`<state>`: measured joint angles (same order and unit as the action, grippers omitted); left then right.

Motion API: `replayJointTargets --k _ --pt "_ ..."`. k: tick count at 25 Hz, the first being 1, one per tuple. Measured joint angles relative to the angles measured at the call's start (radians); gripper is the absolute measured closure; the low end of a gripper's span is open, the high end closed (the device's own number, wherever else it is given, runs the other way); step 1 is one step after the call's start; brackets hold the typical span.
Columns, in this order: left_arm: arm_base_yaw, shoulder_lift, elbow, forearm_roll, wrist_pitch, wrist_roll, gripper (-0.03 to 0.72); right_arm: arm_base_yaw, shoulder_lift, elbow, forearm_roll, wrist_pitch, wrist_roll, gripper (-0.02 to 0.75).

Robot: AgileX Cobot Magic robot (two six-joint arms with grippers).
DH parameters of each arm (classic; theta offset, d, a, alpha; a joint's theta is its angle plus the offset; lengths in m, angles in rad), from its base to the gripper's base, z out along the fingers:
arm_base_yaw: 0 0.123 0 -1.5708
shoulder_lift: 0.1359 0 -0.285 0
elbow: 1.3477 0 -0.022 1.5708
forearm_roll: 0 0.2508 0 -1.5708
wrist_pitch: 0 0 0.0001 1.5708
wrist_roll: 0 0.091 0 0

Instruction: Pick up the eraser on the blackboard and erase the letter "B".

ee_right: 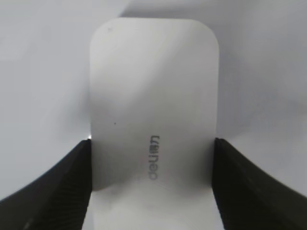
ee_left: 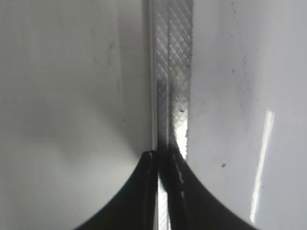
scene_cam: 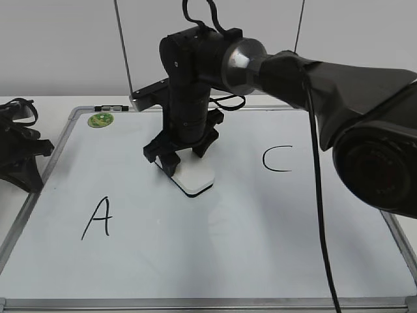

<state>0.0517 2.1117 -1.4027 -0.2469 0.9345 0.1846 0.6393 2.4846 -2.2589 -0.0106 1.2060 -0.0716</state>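
The white eraser [scene_cam: 195, 177] lies flat on the blackboard [scene_cam: 215, 248], a white dry-erase board, between the "A" and the "C". My right gripper [scene_cam: 179, 160] reaches across to the middle and is shut on the eraser's far end. In the right wrist view both jaws [ee_right: 152, 143] press the eraser's [ee_right: 153, 86] long sides, grey lettering up. No letter "B" shows; the gripper and eraser cover part of the spot where it would be. My left gripper [scene_cam: 26, 153] rests off the board's left edge, shut and empty [ee_left: 163, 155], over the silver frame [ee_left: 175, 72].
A black "A" [scene_cam: 96, 218] is at the board's front left and a black "C" [scene_cam: 277, 159] at the right. A round green magnet [scene_cam: 100, 120] sits at the far left corner. The right arm [scene_cam: 339, 98] spans the board's right side.
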Motion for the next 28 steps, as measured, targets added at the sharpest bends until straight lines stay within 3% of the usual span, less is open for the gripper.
replayJointTargets --k 8,17,28 --pt "0.0 0.0 0.0 -0.002 0.002 0.0 0.678 -0.035 0.0 0.0 -0.041 0.0 0.0 0.2" --pt "0.0 0.0 0.0 -0.002 0.002 0.0 0.678 -0.172 -0.007 0.0 -0.053 0.008 0.0 0.2" --pt "0.0 0.0 0.0 -0.002 0.002 0.0 0.678 -0.186 -0.232 0.004 -0.071 0.032 0.0 0.2"
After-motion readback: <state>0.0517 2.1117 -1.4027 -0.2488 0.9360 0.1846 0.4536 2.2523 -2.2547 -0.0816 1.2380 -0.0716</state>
